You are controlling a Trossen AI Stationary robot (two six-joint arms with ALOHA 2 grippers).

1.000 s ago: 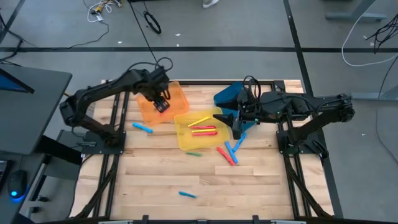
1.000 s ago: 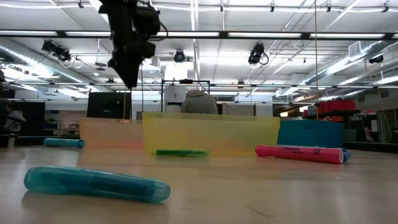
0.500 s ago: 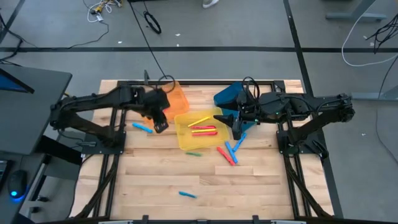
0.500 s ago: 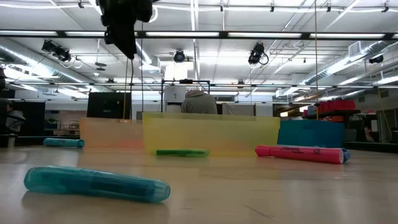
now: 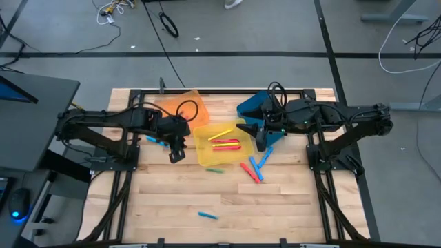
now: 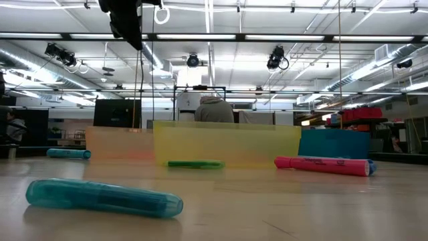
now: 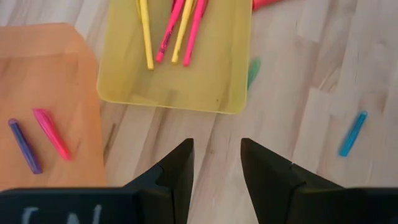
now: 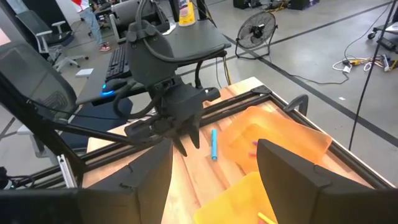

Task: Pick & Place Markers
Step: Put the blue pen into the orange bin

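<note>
My left gripper point(image 5: 177, 153) hangs open and empty over bare table between the orange bin point(image 5: 180, 110) and the yellow bin point(image 5: 222, 142); it also shows in the left wrist view point(image 7: 216, 162). My right gripper point(image 5: 260, 141) is open and empty at the yellow bin's right edge, beside the blue bin point(image 5: 256, 108). Yellow and pink markers point(image 7: 177, 25) lie in the yellow bin. A purple marker point(image 7: 25, 146) and a pink marker point(image 7: 51, 132) lie in the orange bin. Blue point(image 5: 157, 141), green point(image 5: 215, 169), red point(image 5: 249, 172) and blue point(image 5: 207, 215) markers lie on the table.
The three bins stand in a row across the far half of the wooden table point(image 5: 275, 207). More blue markers point(image 5: 260, 160) lie by the right gripper. The low view shows a teal marker point(image 6: 103, 198) close by and a pink one point(image 6: 326, 165) farther right.
My left gripper has gone from over the orange bin toward the table's near edge, and now hangs over the bare wood beside the yellow bin. My right gripper has stayed in place. No marker on the table has moved.
</note>
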